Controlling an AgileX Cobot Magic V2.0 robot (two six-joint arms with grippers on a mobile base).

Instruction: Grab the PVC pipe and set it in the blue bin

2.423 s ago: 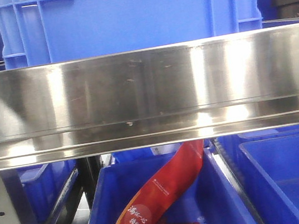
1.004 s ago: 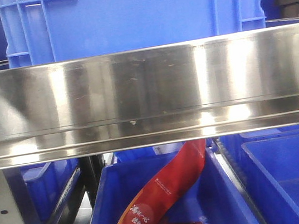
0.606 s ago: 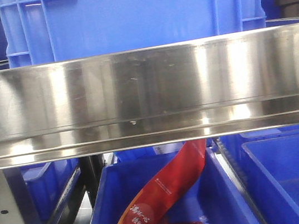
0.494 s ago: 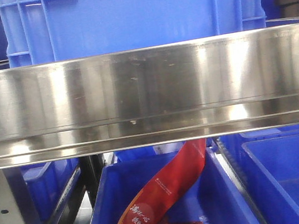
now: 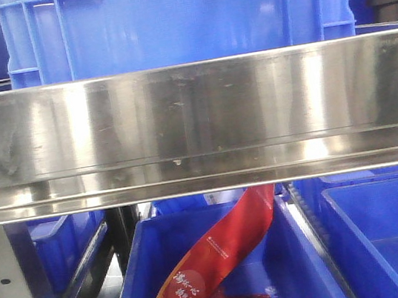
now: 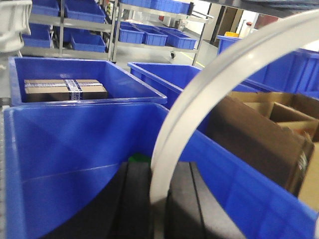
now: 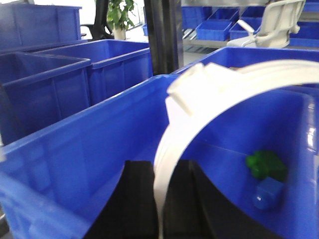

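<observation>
In the left wrist view my left gripper (image 6: pixel 159 174) is shut on a white PVC pipe half-ring (image 6: pixel 209 79). The band rises from between the black fingers and arcs up to the right, over a blue bin (image 6: pixel 75 144). In the right wrist view my right gripper (image 7: pixel 162 172) is shut on a white PVC pipe half-ring (image 7: pixel 224 94) with a flat tab near its top. It is held over the inside of a blue bin (image 7: pixel 99 134). Neither gripper nor any pipe shows in the front view.
The front view is filled by a steel shelf edge (image 5: pixel 196 127), with a blue crate (image 5: pixel 179 17) above it and a red packet (image 5: pixel 215 259) in a bin below. A brown carton (image 6: pixel 259 139) and a taped box (image 6: pixel 65 89) lie in neighbouring bins. A green piece (image 7: pixel 266 164) and a blue piece (image 7: pixel 266 194) lie in the right bin.
The front view has shifted slightly since the earliest frame, and the reflections on the steel shelf edge have moved. Nothing else differs.
</observation>
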